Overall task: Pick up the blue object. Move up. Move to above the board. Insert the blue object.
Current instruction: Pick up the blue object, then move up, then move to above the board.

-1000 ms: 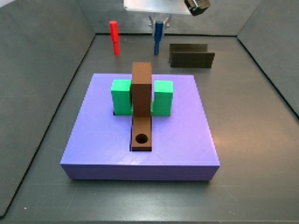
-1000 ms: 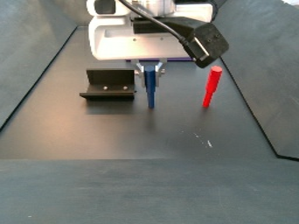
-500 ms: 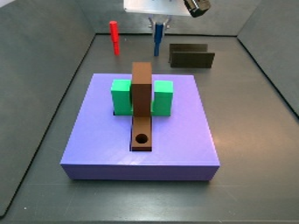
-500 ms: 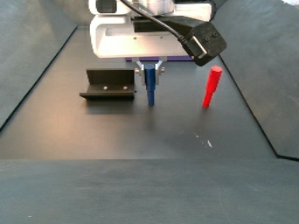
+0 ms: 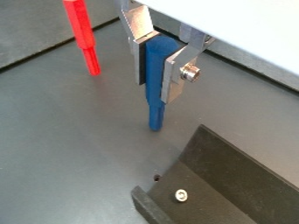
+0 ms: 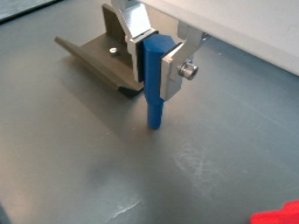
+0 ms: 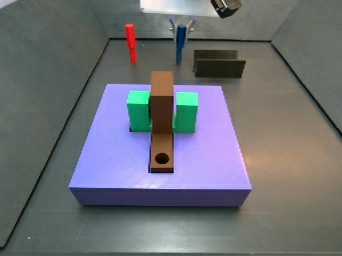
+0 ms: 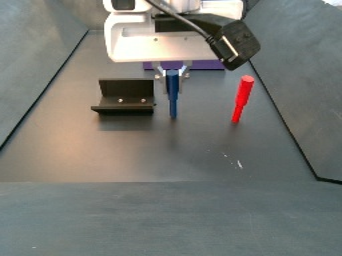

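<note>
The blue object (image 5: 156, 87) is an upright peg held near its top between the silver fingers of my gripper (image 5: 156, 57), which is shut on it. Its lower tip hangs just above the dark floor. In a side view the gripper (image 7: 181, 28) and the peg (image 7: 181, 45) are at the far end, behind the purple board (image 7: 201, 160). The board carries two green blocks (image 7: 138, 108) and a brown bar (image 7: 163, 115) with a round hole (image 7: 163, 158). The peg also shows in the other views, in a wrist view (image 6: 155, 87) and a side view (image 8: 173, 95).
A red peg (image 7: 131, 43) stands upright beside the blue one, also seen in a side view (image 8: 242, 100) and a wrist view (image 5: 82, 37). The dark fixture (image 7: 219, 65) (image 8: 124, 97) stands on the other side, close to the gripper (image 6: 100, 52) (image 5: 222, 179). Grey walls enclose the floor.
The gripper has moved slightly with the blue peg held in it. Nothing else has moved.
</note>
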